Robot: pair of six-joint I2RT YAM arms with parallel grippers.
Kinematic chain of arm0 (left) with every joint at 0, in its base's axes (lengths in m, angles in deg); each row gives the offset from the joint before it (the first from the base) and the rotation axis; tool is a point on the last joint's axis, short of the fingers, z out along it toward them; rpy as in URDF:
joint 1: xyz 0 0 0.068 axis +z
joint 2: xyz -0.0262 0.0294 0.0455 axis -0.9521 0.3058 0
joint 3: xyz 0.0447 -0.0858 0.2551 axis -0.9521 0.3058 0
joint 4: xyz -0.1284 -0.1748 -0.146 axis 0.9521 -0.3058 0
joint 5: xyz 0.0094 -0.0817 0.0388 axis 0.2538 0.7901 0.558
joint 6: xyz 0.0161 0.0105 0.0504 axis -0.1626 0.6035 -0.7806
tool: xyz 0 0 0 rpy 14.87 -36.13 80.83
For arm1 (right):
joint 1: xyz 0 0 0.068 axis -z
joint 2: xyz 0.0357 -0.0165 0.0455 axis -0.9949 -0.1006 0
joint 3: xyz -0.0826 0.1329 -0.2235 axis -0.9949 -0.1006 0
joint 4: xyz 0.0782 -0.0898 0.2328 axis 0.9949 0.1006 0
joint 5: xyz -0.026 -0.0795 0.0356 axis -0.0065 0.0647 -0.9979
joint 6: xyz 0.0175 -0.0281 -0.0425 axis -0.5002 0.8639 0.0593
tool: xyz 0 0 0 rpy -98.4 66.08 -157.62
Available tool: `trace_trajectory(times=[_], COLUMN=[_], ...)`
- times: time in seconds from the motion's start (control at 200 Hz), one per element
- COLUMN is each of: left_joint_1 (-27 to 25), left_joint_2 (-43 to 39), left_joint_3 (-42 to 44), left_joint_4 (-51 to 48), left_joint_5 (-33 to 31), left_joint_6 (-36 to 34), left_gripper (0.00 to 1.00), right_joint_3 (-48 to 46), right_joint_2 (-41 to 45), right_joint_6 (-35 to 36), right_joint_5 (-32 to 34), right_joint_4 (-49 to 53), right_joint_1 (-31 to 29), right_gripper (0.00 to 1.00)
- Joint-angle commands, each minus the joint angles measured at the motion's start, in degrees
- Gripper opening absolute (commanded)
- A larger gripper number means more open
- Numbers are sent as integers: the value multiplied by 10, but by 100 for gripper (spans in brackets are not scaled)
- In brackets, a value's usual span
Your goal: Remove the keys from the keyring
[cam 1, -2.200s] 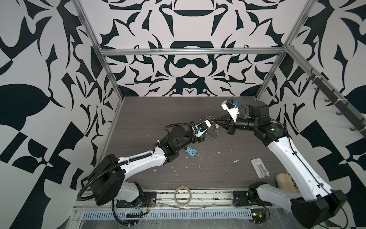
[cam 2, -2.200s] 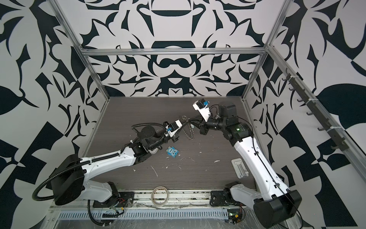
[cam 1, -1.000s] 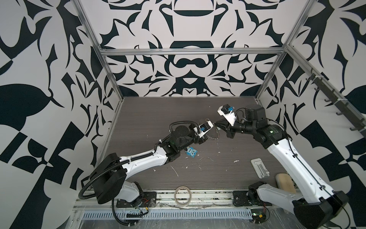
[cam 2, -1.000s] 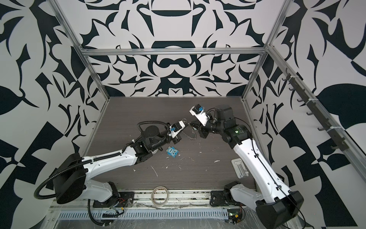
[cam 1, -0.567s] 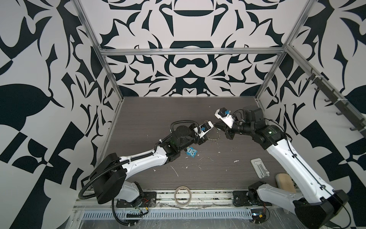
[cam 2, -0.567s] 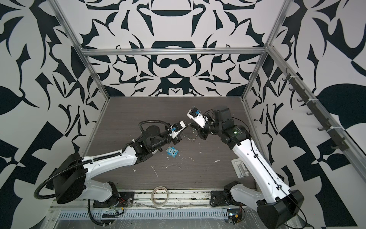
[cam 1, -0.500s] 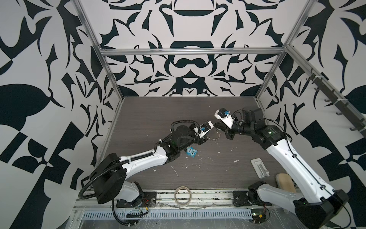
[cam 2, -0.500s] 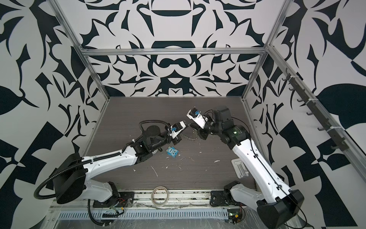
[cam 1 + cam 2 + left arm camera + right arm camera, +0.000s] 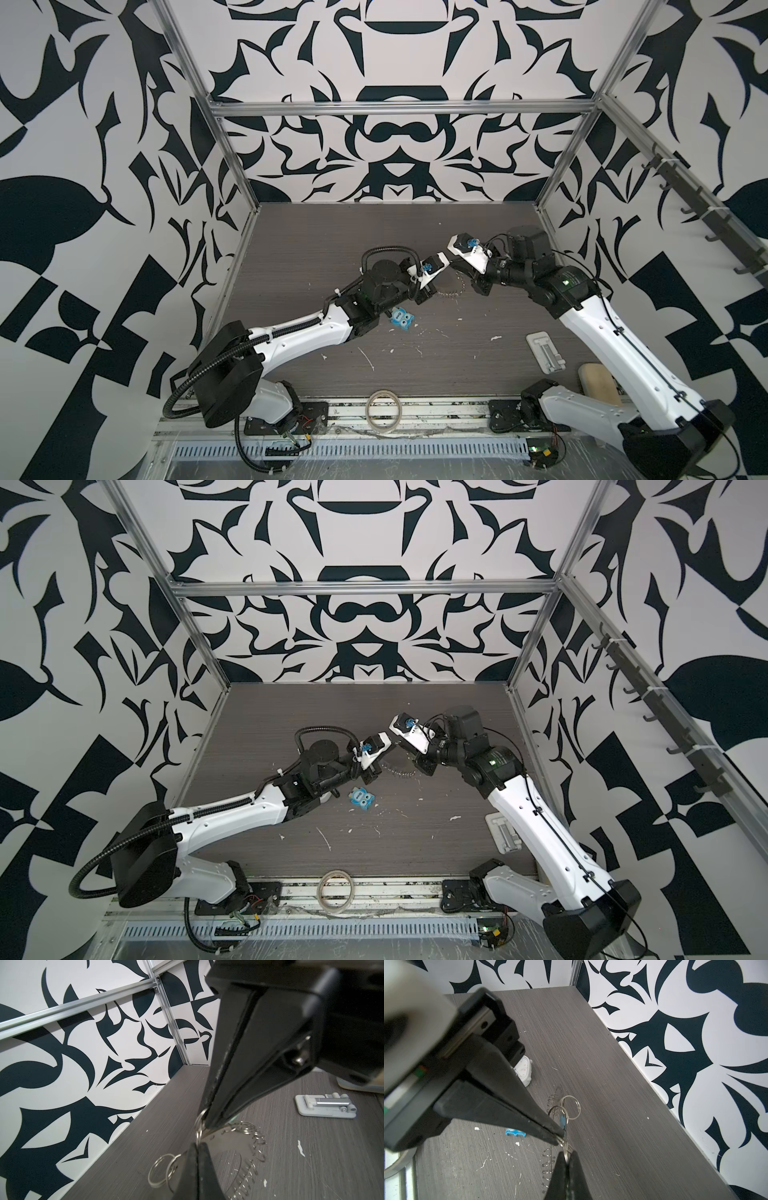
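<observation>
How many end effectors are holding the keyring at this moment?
2. The left end effector is shut on a small split ring at the rim of the keyring. The right end effector is shut on its ring-fringed rim, right beside the left one.

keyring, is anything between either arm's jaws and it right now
Nothing visible does. The left gripper and the right gripper both have their jaws shut on small split rings at the rim of the keyring, tip to tip. The blue owl toy lies well clear of them.
</observation>
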State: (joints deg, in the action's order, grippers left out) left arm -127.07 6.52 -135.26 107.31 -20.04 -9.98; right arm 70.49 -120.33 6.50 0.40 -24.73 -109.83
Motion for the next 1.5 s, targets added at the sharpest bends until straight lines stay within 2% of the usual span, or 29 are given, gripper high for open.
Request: trace_trajectory(times=[0.0,0.125,0.325,0.555,0.595,0.75,0.88,1.115,1.355,1.495], left_joint_1=[2,5,22,24,24,24,24,24,24,24], left_joint_2=[-27,-30,-33,-46,-49,-59,-70,-95,-124,-129], left_joint_3=[-51,-55,-54,-44,-41,-35,-27,-8,18,60], left_joint_4=[40,42,60,62,64,60,49,33,8,45], left_joint_5=[14,17,35,35,36,39,45,47,73,94], left_joint_6=[17,30,79,79,80,73,61,46,20,-3], left_gripper=[0,0,0,0,6,12,26,38,30,30], right_joint_3=[-11,-15,-27,-17,-16,-19,-13,-5,2,7], right_joint_2=[-5,6,22,21,20,19,17,13,12,12], right_joint_6=[20,6,-22,-26,-26,-47,-52,-59,-69,-75], right_joint_5=[-36,-37,-76,-80,-80,-94,-106,-119,-129,-132], right_joint_4=[36,12,-40,-50,-51,-75,-77,-79,-80,-82], right_joint_1=[-26,-29,-28,-21,-20,-12,-5,6,10,13], right_gripper=[0,0,0,0,0,0,0,0,0,0])
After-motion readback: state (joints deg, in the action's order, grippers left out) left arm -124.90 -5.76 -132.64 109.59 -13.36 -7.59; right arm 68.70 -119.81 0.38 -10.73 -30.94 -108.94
